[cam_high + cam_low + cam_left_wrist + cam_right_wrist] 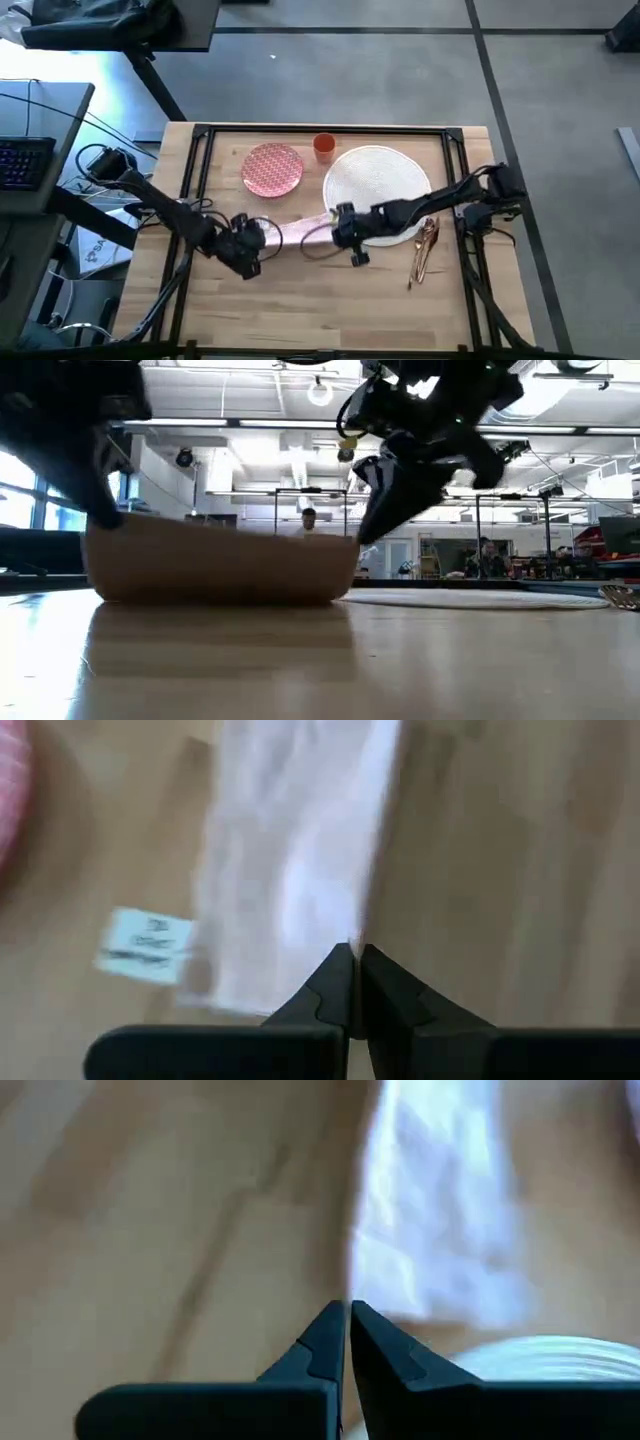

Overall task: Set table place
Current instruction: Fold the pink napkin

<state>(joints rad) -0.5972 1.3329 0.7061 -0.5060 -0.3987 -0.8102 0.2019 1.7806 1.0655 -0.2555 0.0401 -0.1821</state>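
Two end effectors, left (262, 237), right (333, 228), clenched on one napkin (295, 233).

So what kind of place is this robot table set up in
Probably a robotics lab or workshop: the table stands on a grey taped floor, a desk with a keyboard sits beside it, and the low view shows an open hall with ceiling lights.

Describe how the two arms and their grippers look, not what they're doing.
Both arms are dark, nearly black, built of jointed segments with black cables looping beside them. The left gripper and right gripper each end in two matte black fingers that taper to pointed, wedge-shaped tips, mounted on a flat black crossbar. No markings show on them.
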